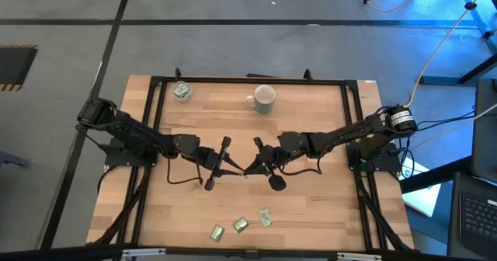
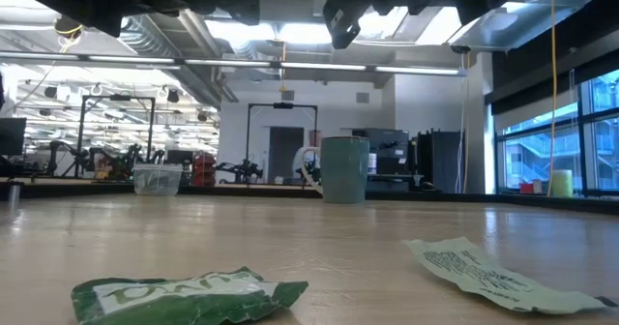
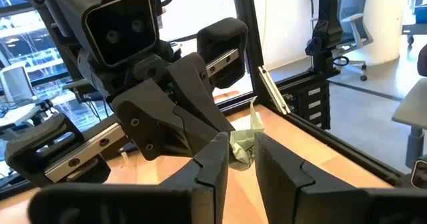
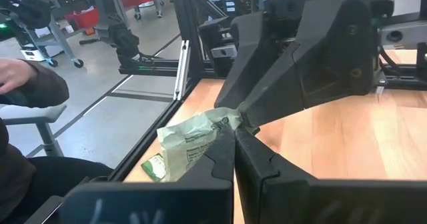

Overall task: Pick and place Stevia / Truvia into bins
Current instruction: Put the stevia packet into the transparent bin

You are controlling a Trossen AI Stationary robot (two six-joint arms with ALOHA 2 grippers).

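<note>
Above the table's middle my two grippers meet tip to tip, the right one shut on one crumpled green-and-white Stevia sachet [image 1: 245, 172], the left one still slightly open around it. My left gripper [image 3: 241, 159] comes from the table's left, my right gripper [image 4: 235, 141] from its right. Three more sachets [image 1: 240, 224] lie flat near the front edge. The clear cup [image 1: 182, 91], with sachets in it, stands at the far left. The pale mug [image 1: 264, 99] stands upright at the far middle. My left gripper is about to pinch a crumpled end of the sachet [image 3: 243, 147] between its two fingertips, coming in level from the table's left. The sachet is lifted clear of the table. My right gripper pinches the same sachet near its edge [image 4: 219, 135] between its two shut fingers, level from the table's right. Most of the sachet [image 4: 190, 143] sticks out sideways from the fingers toward the table's near side, clear of the wood.
A black frame [image 1: 248, 80] runs around the tabletop. In the low view two sachets [image 2: 189, 296] [image 2: 484, 272] lie close to the camera. A person's sleeve [image 4: 27, 84] shows beyond the table in the right wrist view.
</note>
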